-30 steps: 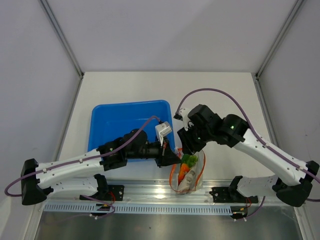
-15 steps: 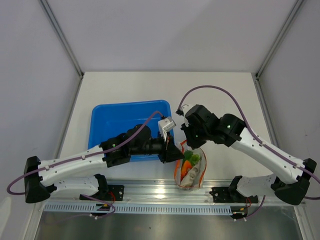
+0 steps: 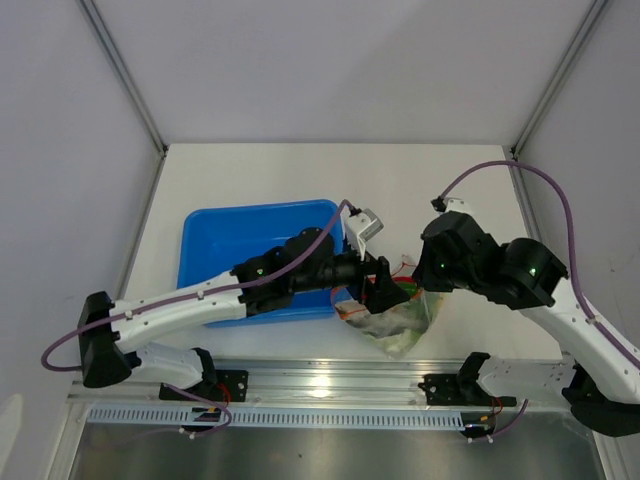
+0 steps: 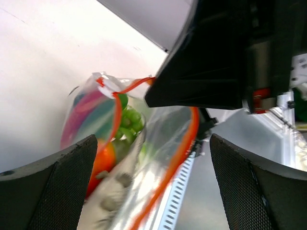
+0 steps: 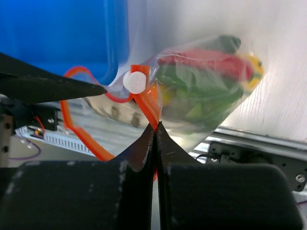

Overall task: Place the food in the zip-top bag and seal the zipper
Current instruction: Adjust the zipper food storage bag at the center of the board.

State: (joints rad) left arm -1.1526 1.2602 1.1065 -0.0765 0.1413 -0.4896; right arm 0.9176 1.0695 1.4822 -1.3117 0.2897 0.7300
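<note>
Right end effector (image 5: 156, 125): fully closed, its two black wedge-shaped tips meeting in a thin seam. They pinch the zipper (image 5: 144, 101), a thin glossy red-orange strip, just below a small round white slider tab (image 5: 135, 82).

Left end effector (image 3: 383, 288): spread wide. The left wrist view shows my two rounded black pads (image 4: 53, 187), with a fine mesh texture, at opposite edges of the picture. The bag lies in the gap between them and neither pad is clamped on it.

The zip-top bag (image 3: 397, 325) is clear crinkly film with soft highlights. It sits just right of the near right corner of the blue tray (image 3: 250, 235), between my two end effectors and close to the near edge of the worktop (image 3: 300, 180). I cannot tell whether its underside rests on the worktop or hangs from my right grip.

Zipper state: the two strips are apart. In the right wrist view one strip bows out in an open loop to the left.

The food (image 5: 201, 81) is inside the bag, packed together:
- a bumpy green cluster of grapes (image 4: 128, 125)
- a smooth orange round piece (image 4: 101, 160)
- a red piece, with a yellow one at the far end
- a pale grey knobbly piece, too blurred to name

The tray is smooth moulded plastic with rounded corners.
</note>
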